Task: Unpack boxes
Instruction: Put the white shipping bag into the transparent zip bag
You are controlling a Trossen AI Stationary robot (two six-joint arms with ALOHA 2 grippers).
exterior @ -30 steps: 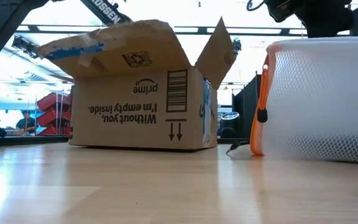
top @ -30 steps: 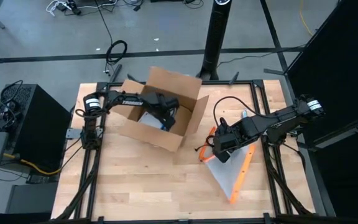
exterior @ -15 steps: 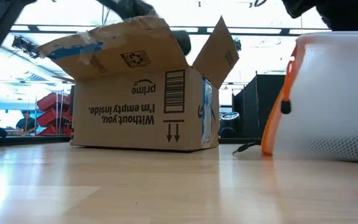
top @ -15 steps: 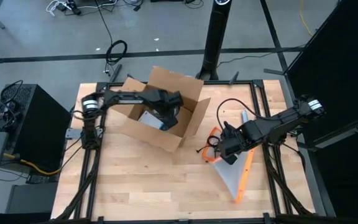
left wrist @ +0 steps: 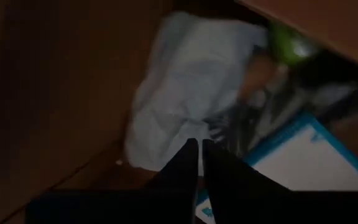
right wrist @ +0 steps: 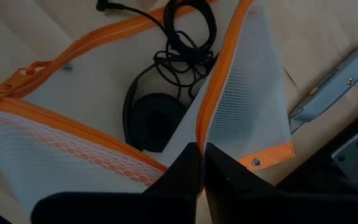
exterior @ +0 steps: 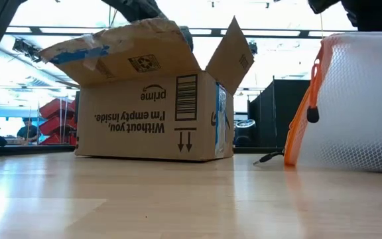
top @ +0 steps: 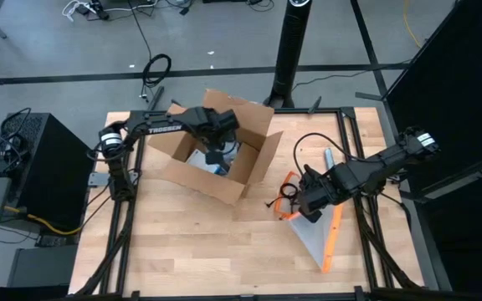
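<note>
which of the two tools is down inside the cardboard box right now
The left tool: it reaches into the open cardboard box. The right tool is outside it, at the orange-edged mesh pouch.

Grey floor (top: 224, 42), black cables (top: 156, 68), black pole (top: 289, 50), red bins (exterior: 57, 119)

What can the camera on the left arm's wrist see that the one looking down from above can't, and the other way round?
Only the left wrist view shows the inside of the cardboard box up close: a crumpled white bag, a blue-edged white packet and something green, with the left claw shut just above them.

Only the high view shows the whole table, the right claw shut on the orange-edged mesh pouch, and the floor around.

Both show the box, its contents and the left arm reaching into it.
</note>
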